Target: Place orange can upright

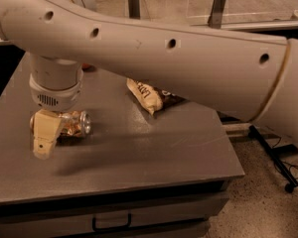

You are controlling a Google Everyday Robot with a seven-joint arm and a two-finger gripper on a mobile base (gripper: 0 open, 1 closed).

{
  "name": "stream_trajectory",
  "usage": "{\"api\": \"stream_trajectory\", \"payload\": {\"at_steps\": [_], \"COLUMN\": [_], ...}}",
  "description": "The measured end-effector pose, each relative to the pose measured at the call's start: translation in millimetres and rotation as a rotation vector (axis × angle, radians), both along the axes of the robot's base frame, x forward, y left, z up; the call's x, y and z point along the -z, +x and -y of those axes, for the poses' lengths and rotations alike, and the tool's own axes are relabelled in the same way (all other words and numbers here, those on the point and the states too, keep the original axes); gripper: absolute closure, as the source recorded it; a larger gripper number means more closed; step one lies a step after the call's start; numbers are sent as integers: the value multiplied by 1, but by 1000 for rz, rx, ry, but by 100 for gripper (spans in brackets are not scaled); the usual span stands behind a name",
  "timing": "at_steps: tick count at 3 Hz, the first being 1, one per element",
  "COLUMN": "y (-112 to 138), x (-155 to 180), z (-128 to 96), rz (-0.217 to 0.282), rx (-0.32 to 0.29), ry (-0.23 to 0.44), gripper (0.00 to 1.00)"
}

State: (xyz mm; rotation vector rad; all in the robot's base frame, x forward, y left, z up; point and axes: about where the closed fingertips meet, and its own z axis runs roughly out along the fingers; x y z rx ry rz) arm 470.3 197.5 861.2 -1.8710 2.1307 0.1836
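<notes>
The pale arm (188,58) spans the top of the frame; the grey tabletop (139,152) fills the lower left; a snack bag (148,97) lies at centre; at left, the claw (44,144) overlaps the orange can (75,123) lying on its side; its grip I cannot tell.

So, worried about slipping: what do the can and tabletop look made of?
The orange can: thin metal, probably aluminium, given its shiny silver end. The table: smooth matte grey top, perhaps laminate or painted metal; faint scratches show. The pincer is down at the can.
</notes>
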Motion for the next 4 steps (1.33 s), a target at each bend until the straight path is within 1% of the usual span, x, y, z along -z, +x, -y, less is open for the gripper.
{"api": "stream_trajectory", "payload": {"at_steps": [1, 2, 3, 4], "y": [12, 17, 17, 19], "x": [13, 20, 17, -8], "z": [-17, -26, -34, -37], "rz": [7, 11, 21, 30], "rx": [-30, -60, -102, -127], "ry": [-24, -55, -84, -3], "gripper": [17, 40, 64, 87]}}
